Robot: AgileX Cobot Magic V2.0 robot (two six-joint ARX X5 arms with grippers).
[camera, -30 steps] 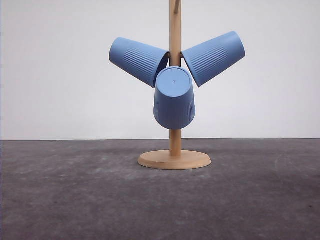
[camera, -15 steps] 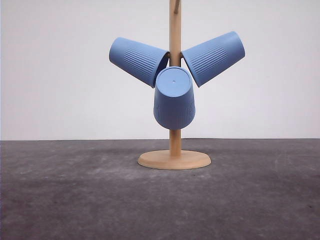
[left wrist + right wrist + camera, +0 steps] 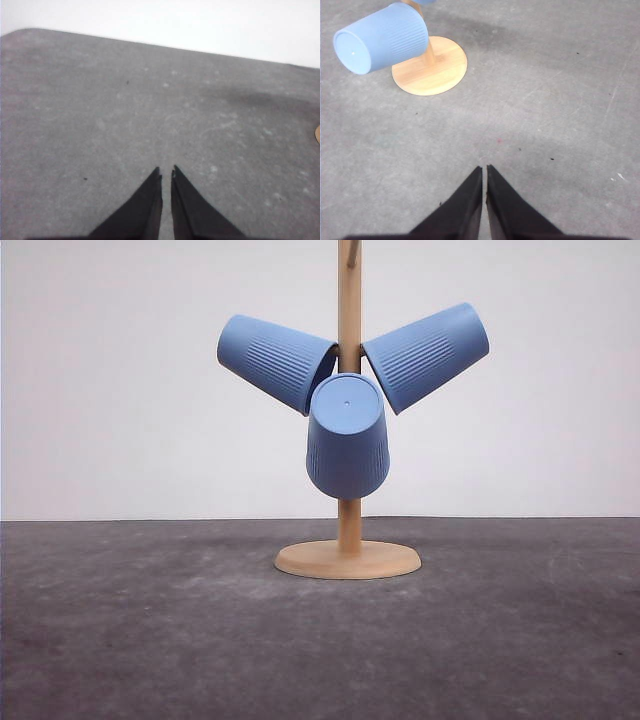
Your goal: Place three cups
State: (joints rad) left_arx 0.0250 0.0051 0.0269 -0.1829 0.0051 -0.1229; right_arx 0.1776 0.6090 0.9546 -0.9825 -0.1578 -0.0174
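Hanging on a wooden peg stand [image 3: 348, 558] at the middle of the grey table [image 3: 150, 640] are all three cups, and none of them, nor the stand, bears any writing or label that can be read. The left cup [image 3: 275, 361] tilts up and out to the left, the right cup [image 3: 428, 355] tilts up and out to the right, and the front cup [image 3: 347, 438] hangs lower between them, its flat base toward the camera; their mouths face the post, so only a dark sliver of the left cup's inside can be seen. Against the earlier pictures, cups and stand sit as they did, with at most a hair's shift. The left gripper [image 3: 166, 175] hovers above bare table with its fingers pressed nearly together, holding nothing. The right gripper [image 3: 484, 170] is likewise closed and empty, near the stand's round base.
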